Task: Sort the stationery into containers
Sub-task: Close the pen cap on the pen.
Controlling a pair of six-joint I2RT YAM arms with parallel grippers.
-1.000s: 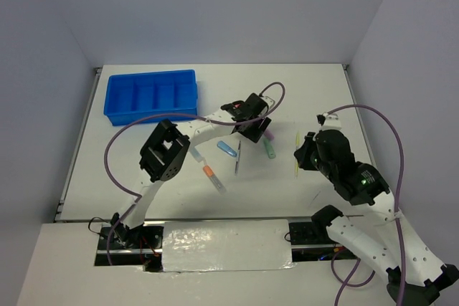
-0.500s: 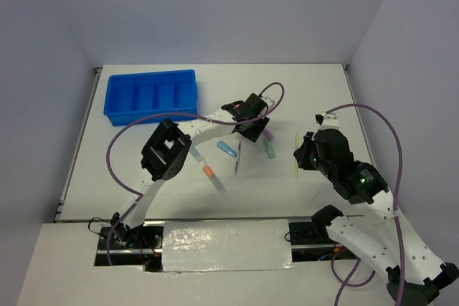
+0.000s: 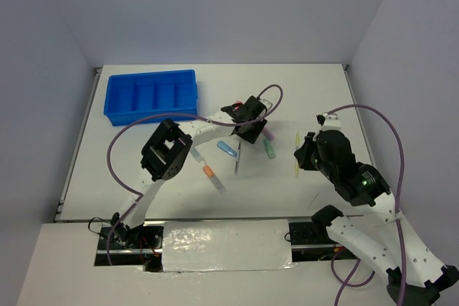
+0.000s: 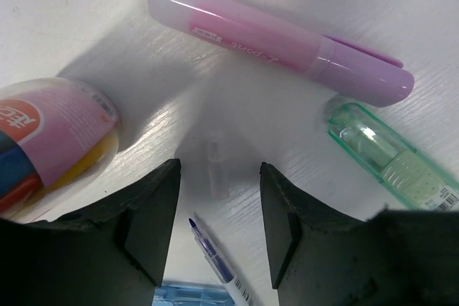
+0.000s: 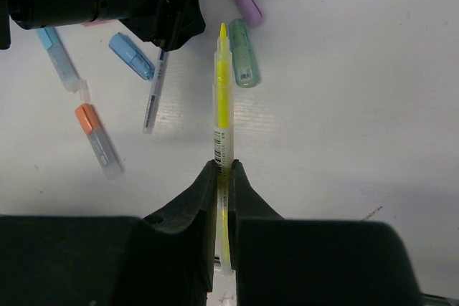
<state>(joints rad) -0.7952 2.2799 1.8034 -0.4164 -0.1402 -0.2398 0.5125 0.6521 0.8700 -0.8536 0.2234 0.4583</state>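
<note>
My left gripper (image 4: 219,228) is low over the table with its jaws apart. Between them lie a thin blue-tipped pen (image 4: 217,264) and a small clear cap (image 4: 217,171), neither touched. Just beyond are a pink-purple marker (image 4: 280,44), a green highlighter (image 4: 391,157) and a stubby pink cylinder (image 4: 50,137). My right gripper (image 5: 224,177) is shut on a thin yellow pen (image 5: 222,98), held above the table at centre right (image 3: 297,154). The blue tray (image 3: 150,74) stands at the back left, away from both grippers.
Loose on the table near the left gripper (image 3: 251,125) are a blue marker (image 3: 227,150), a dark pen (image 3: 238,157), an orange marker (image 3: 212,177) and a pale blue stick (image 3: 195,154). Purple cables loop over both arms.
The left gripper's jaws have narrowed over the pen tip and its wrist has edged slightly left. The right arm with the yellow pen has hardly moved.
</note>
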